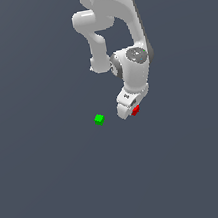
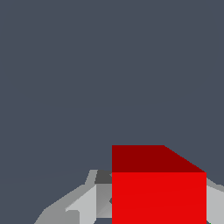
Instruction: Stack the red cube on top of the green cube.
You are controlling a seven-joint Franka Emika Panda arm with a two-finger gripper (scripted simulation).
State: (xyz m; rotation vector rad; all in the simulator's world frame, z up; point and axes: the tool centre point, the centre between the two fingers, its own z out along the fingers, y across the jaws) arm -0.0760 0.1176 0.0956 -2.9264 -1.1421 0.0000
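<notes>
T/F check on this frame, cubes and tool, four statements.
1. The red cube sits between the fingers of the tool. True.
2. The red cube is stacked on the green cube. False: the two are apart, and the green one stands alone, toward the exterior view's left of the tool.
3. The green cube shows in the wrist view. False: only the red cube and the tool's fingers show there.
4. Nothing rests on the green cube. True.

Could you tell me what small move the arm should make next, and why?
Probably a short move toward the exterior view's left, keeping the jaws shut. The white robot gripper appears to hold the tiny bright red cube between its jaws, while the tiny bright green cube sits apart on that side, nothing on it.
</notes>
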